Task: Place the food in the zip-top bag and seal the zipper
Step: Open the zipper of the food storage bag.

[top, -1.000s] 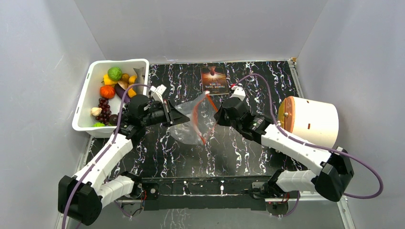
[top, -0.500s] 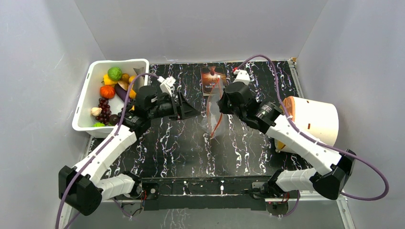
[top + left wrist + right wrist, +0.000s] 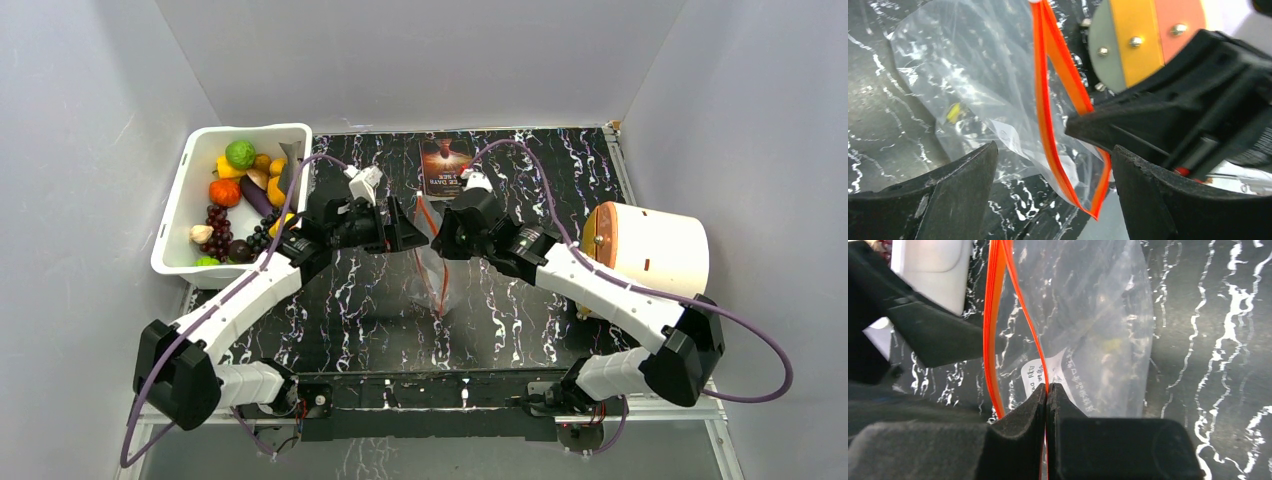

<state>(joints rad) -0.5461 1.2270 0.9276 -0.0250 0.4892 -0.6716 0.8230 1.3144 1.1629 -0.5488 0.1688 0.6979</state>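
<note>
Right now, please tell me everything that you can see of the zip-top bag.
The zip-top bag is clear, thin, crinkled plastic with a white printed label. Its red-orange zipper is unsealed, the two strips parted in a narrow loop. The shut right claw pinches one strip at the mouth, so the bag hangs slack over the black marbled table. The open left claw flanks the mouth without gripping. A small yellow mark shows on the plastic.

Clear glossy plastic zip-top bag [image 3: 948,75], shiny black marbled table [image 3: 350,320]
</note>
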